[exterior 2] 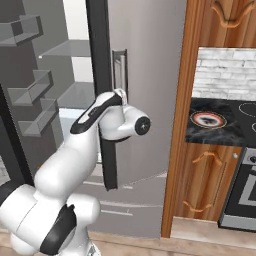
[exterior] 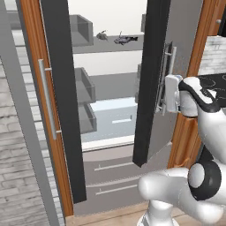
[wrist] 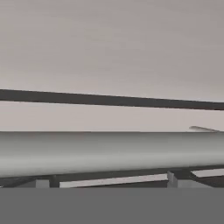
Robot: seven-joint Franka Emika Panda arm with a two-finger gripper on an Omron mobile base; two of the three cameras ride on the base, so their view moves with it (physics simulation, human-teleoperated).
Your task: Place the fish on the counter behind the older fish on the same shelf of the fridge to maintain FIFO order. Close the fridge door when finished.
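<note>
Left base view: unlabelled fridge (exterior: 174,66).

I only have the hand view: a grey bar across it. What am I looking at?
Observer: The handle of the fridge's right door. The end effector is at it.
Operator: Fish in?
Observer: Two lie on the top shelf, a left fish and a right fish, set apart.
Operator: Doors?
Observer: The right door and the left door both stand open.
</note>
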